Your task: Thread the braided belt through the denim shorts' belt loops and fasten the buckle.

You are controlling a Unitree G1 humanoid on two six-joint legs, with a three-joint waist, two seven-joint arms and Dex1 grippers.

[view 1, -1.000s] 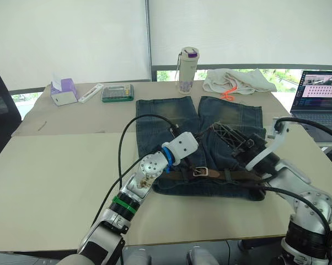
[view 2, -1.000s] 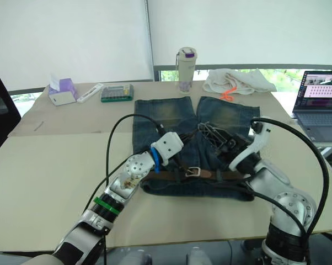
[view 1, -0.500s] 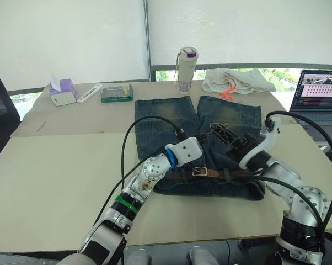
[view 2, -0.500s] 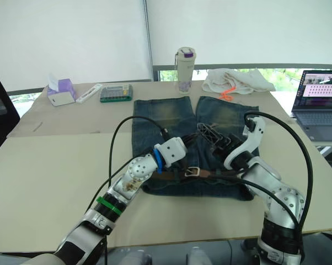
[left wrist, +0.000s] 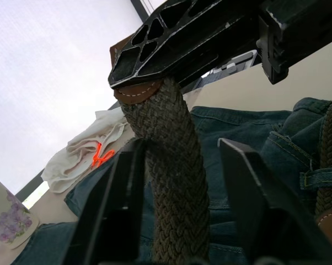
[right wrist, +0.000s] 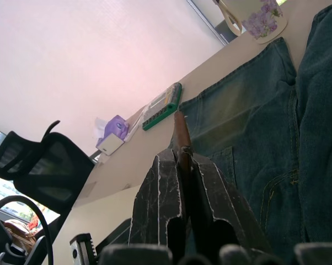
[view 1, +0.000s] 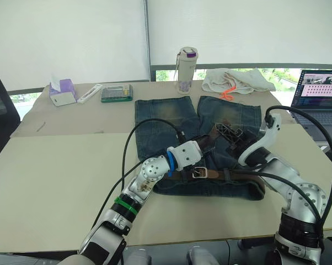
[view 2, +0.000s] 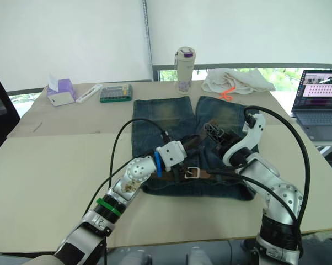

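The denim shorts (view 1: pixel 171 118) lie flat on the table, waistband towards me. Along that waistband runs the braided belt (view 1: pixel 237 175), passing under a belt loop (left wrist: pixel 319 178), and the silver buckle (view 1: pixel 199 172) rests at the waist's middle. The belt's free end rises off the shorts. My right gripper (right wrist: pixel 182 157) is shut on its brown leather tip (right wrist: pixel 180 130) above the middle of the shorts. Just below it, my left gripper (left wrist: pixel 180 146) stands open, one finger either side of the braided strap (left wrist: pixel 166 187).
At the table's far side stand a flowered bottle (view 1: pixel 187 70), a white cloth (view 1: pixel 237 81), a green-edged case (view 1: pixel 117 92), a white stick (view 1: pixel 91 93) and a tissue box (view 1: pixel 64 91). A laptop (view 1: pixel 320 102) sits far right, a black chair (view 1: pixel 0 107) far left.
My right gripper has moved in towards the left one and shut on the belt's tip. My left gripper has opened and let go of the strap.
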